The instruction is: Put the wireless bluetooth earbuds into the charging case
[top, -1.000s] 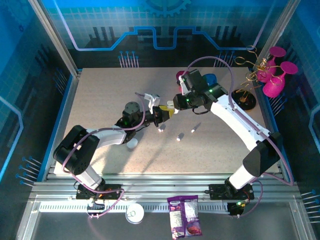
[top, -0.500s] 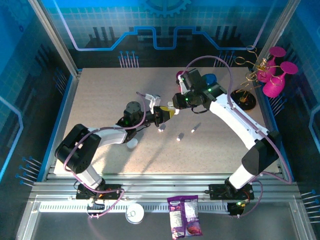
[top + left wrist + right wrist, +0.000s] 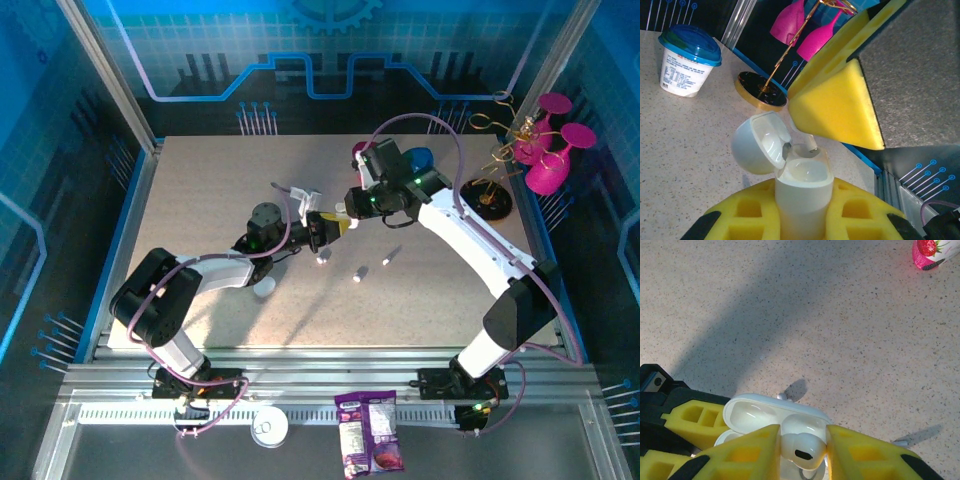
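Observation:
My left gripper (image 3: 317, 229) (image 3: 804, 212) is shut on the white charging case (image 3: 804, 192), held upright with its lid (image 3: 759, 143) flipped open. My right gripper (image 3: 343, 214) (image 3: 801, 454) hangs right above it, shut on one white earbud (image 3: 801, 449). The earbud's stem (image 3: 810, 142) reaches down into the case's open mouth, below the right gripper's yellow finger (image 3: 835, 105). From the right wrist, the open lid (image 3: 754, 415) lies just behind the held earbud. Three more earbuds lie loose on the table (image 3: 323, 258) (image 3: 357, 273) (image 3: 390, 255).
A second white case (image 3: 265, 288) lies near the left forearm, and the held case's open lid sits behind the grippers. A blue-lidded cup (image 3: 420, 160) (image 3: 687, 65), a pink cup (image 3: 360, 152) (image 3: 930, 252) and a stand with pink glasses (image 3: 520, 150) occupy the back right.

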Controlling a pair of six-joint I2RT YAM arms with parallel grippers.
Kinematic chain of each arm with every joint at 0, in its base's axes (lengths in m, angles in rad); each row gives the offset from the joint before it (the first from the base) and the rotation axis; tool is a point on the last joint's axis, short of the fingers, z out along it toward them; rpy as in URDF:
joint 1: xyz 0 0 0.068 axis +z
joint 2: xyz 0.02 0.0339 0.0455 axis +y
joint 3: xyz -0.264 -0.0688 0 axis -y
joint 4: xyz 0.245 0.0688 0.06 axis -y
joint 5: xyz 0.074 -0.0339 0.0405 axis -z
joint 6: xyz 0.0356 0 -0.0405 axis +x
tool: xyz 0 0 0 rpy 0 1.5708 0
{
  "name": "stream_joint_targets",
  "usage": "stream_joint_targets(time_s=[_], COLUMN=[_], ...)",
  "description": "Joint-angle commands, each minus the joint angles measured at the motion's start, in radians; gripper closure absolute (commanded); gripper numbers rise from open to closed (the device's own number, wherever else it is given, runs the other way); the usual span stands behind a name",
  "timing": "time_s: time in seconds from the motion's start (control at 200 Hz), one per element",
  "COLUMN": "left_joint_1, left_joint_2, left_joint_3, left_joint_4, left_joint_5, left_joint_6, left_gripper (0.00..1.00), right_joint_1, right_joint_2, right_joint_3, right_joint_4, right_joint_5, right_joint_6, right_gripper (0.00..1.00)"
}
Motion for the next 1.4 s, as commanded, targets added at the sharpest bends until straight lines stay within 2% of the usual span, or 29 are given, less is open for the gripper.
stream_joint_targets(time_s=[0.0,0.57,0.7,0.996,1.096,1.166,1.211,1.396], left_joint_1=[-0.009,-0.002,-0.001,-0.001,0.002,0.009,0.012,0.014], left_joint_2=[-0.032,-0.034,-0.031,-0.023,-0.023,-0.027,-0.036,-0.116], left_joint_3=[0.022,0.038,0.038,-0.012,-0.04,-0.051,-0.058,-0.098], left_joint_4=[0.042,0.033,0.04,0.171,0.225,0.235,0.232,0.171], left_joint_5=[0.023,-0.043,-0.048,-0.006,0.003,0.007,0.011,-0.013], left_joint_6=[-0.018,-0.058,-0.056,0.041,0.097,0.122,0.14,0.261], left_gripper=[1.0,1.0,1.0,1.0,1.0,1.0,1.0,1.0], right_joint_1=[-0.002,-0.004,-0.004,-0.004,-0.005,-0.01,-0.02,-0.169], right_joint_2=[0.002,-0.031,-0.043,-0.131,-0.209,-0.283,-0.333,-0.465], right_joint_3=[-0.012,-0.058,-0.07,-0.102,-0.18,-0.263,-0.326,-0.505], right_joint_4=[0.018,0.046,0.053,0.102,0.184,0.257,0.318,0.411], right_joint_5=[-0.001,-0.04,-0.054,0.021,0.063,0.084,0.083,-0.02], right_joint_6=[-0.008,-0.004,-0.001,-0.001,-0.006,-0.005,-0.001,0.105], right_gripper=[0.73,0.73,0.71,0.41,0.31,0.18,0.13,0.11])
